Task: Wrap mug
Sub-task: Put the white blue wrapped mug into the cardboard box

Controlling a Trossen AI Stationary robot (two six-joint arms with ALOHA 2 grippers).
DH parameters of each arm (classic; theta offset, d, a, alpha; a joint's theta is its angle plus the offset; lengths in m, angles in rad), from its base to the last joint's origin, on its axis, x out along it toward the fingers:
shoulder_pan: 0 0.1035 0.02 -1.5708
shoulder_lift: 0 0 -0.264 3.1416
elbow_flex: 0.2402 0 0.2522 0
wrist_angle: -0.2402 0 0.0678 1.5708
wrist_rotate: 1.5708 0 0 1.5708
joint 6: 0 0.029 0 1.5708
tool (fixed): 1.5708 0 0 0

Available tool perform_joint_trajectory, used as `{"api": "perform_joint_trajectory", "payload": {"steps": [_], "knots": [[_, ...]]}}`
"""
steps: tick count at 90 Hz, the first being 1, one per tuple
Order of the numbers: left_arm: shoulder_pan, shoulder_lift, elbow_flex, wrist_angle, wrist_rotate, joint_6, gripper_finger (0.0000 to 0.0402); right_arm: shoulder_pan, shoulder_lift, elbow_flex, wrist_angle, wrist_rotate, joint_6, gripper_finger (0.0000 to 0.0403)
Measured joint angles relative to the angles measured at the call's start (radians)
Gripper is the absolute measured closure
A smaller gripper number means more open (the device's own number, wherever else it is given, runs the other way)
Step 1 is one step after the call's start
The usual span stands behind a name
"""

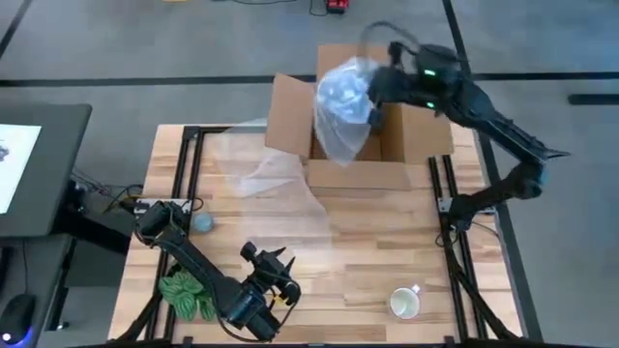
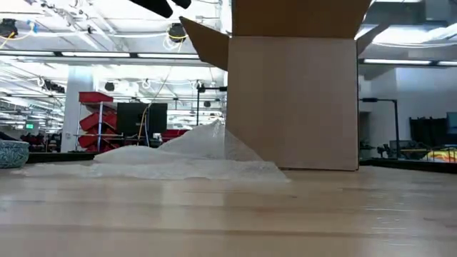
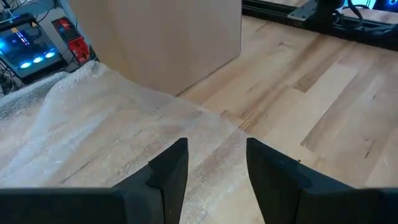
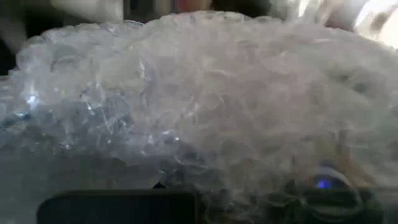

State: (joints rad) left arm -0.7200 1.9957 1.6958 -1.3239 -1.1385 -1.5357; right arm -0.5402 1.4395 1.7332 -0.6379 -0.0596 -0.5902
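R pincer holding bubble-wrap bundle over box

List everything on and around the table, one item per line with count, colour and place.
cardboard box: one, brown, open, far middle of the table
bubble wrap bundle: one, clear, held over the box's open top
bubble wrap sheet: one, clear, flat on the table left of the box
mug: one, white, near right part of the table
bowl: one, pale blue, left side
green object: one, near left corner
table: one, light wood
right gripper: over the box, at the bundle
left gripper: open, near edge
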Motion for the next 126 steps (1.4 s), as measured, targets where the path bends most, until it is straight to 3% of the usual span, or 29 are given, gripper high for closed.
{"api": "perform_joint_trajectory", "payload": {"steps": [13, 35, 61, 86, 108, 126], "knots": [[0.009, 0.0, 0.0, 0.002, 0.0, 0.01, 0.026, -0.024, 0.119, -0.001, -0.196, -0.045, -0.06, 0.0387], [0.017, 0.0, 0.0, 0.038, 0.0, 0.049, 0.026, 0.017, 0.317, -0.001, -0.289, -0.044, -0.097, 0.0387], [0.016, 0.0, 0.0, 0.064, 0.001, 0.067, 0.026, 0.028, 0.509, 0.001, -0.315, -0.016, -0.091, 0.0387], [0.016, 0.0, 0.0, 0.068, 0.003, 0.067, 0.026, 0.029, 0.616, 0.002, -0.318, 0.013, -0.07, 0.0383], [0.016, 0.0, 0.0, 0.091, 0.003, 0.088, 0.026, 0.014, 0.637, 0.005, -0.364, -0.016, -0.053, 0.0347], [0.016, 0.0, 0.0, 0.114, 0.003, 0.116, 0.026, -0.009, 0.639, 0.003, -0.376, -0.062, -0.031, 0.0284]]}}
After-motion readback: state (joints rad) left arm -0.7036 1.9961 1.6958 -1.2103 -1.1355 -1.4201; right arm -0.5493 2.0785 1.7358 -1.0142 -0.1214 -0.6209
